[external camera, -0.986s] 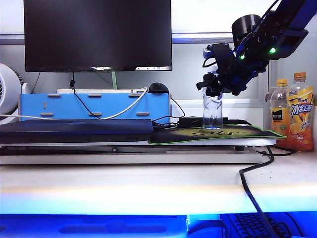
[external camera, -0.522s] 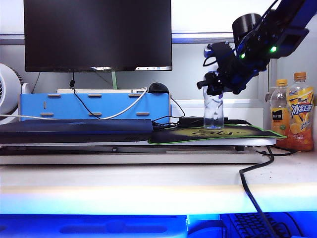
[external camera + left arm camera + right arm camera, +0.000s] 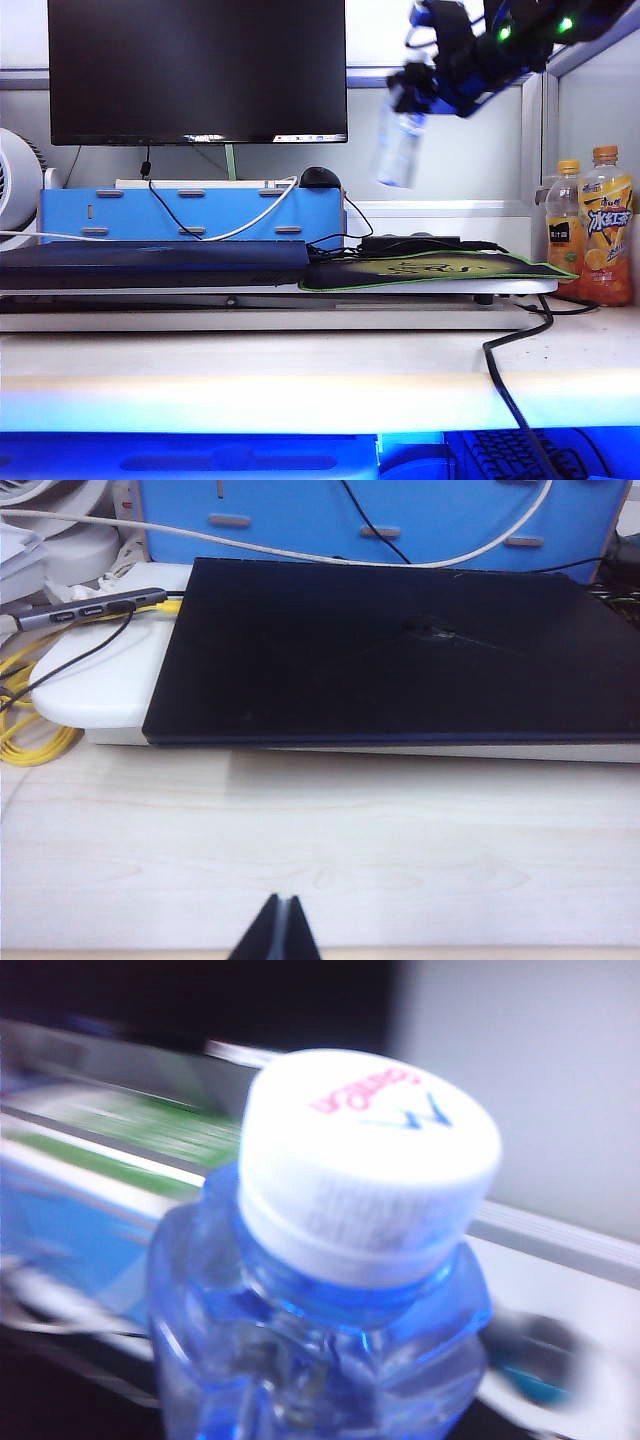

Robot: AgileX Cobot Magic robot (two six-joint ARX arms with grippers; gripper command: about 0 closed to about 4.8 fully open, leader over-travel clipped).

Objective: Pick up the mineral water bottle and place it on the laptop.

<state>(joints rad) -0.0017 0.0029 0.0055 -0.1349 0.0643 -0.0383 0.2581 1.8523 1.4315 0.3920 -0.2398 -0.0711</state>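
Note:
The mineral water bottle (image 3: 399, 146) hangs tilted in the air above the desk, blurred by motion, with my right gripper (image 3: 412, 88) shut on its upper part. In the right wrist view its white cap (image 3: 370, 1160) and clear shoulder (image 3: 300, 1360) fill the picture and hide the fingers. The laptop (image 3: 150, 262) is a flat dark slab lying closed at the left, below and to the left of the bottle. The left wrist view shows its plain lid (image 3: 380, 650) across the pale desk, with my left gripper (image 3: 281, 927) shut and empty well short of it.
A green-edged mouse pad (image 3: 430, 270) lies under where the bottle hangs. Two orange-capped juice bottles (image 3: 605, 235) stand at the far right. Behind are a big black monitor (image 3: 197, 70), a blue box (image 3: 190, 215) and a black mouse (image 3: 320, 178). A black cable (image 3: 510, 380) crosses the front right.
My right gripper has lifted the bottle off the mouse pad and carried it up and to the left; the bottle now tilts. The left gripper has stayed still.

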